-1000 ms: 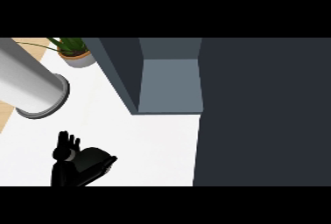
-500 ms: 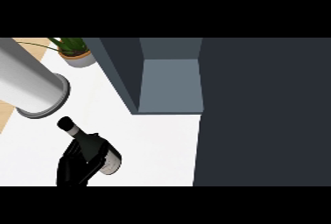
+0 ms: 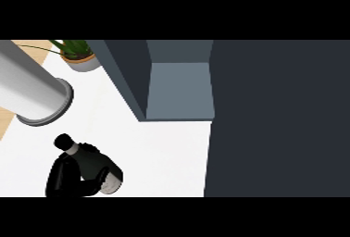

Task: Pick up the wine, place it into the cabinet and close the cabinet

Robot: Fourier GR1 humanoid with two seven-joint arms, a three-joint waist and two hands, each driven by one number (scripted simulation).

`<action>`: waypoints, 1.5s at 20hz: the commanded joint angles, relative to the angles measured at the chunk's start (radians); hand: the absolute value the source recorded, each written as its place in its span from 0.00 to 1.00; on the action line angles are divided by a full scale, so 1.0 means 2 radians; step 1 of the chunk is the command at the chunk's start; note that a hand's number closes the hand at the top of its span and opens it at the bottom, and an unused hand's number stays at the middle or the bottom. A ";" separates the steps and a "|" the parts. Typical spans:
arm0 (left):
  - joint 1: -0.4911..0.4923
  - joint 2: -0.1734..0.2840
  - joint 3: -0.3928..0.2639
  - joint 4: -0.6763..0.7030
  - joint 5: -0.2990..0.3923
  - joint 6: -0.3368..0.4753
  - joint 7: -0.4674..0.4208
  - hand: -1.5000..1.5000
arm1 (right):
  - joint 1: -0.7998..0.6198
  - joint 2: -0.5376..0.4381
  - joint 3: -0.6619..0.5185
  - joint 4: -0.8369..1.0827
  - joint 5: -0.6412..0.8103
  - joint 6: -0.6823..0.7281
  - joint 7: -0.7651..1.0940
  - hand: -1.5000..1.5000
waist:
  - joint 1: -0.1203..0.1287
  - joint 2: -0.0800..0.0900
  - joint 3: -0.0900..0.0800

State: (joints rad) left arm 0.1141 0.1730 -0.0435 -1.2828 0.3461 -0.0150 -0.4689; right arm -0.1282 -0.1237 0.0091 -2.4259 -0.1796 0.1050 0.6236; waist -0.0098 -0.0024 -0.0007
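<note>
The wine bottle (image 3: 96, 162) is dark, with a black cap and a grey band at its neck. It lies tilted at the lower left of the head view, neck pointing up-left and pale base at the lower right. My left hand (image 3: 63, 179) is curled round its body and hides much of it. The cabinet (image 3: 178, 88) stands open up and to the right, its grey-blue inside showing nothing in it. Its dark side wall (image 3: 126, 78) faces the bottle. My right hand does not show.
A large grey cylinder (image 3: 31, 92) lies across the upper left, close above the bottle's neck. A potted plant (image 3: 78, 55) stands at the back. A big dark panel (image 3: 273, 120) fills the right side. White counter (image 3: 164, 152) lies between hand and cabinet.
One second ago the dark hand showed with only part of the bottle in it. The bottle's neck and pale base then came into sight in it, and hand and bottle have since slid slightly down and left.
</note>
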 commanded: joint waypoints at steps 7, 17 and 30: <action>-0.032 0.020 0.020 0.022 -0.044 -0.022 -0.102 1.00 | 0.042 0.003 -0.015 -0.050 -0.047 0.018 -0.004 0.00 | 0.002 0.000 0.001; -0.020 0.008 -0.002 -0.144 -0.003 -0.025 0.009 1.00 | 0.025 0.009 0.007 -0.050 -0.026 0.007 0.017 0.00 | 0.005 0.000 0.001; -0.017 -0.036 -0.119 -0.328 -0.082 0.075 0.192 1.00 | 0.003 -0.007 -0.033 -0.069 -0.063 0.002 0.059 0.00 | 0.002 -0.001 0.001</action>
State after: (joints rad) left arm 0.1005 0.1424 -0.1921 -1.8472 0.2386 0.0656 -0.2035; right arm -0.0865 -0.1123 -0.0200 -2.4294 -0.1935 0.1452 0.6194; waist -0.0055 -0.0038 0.0009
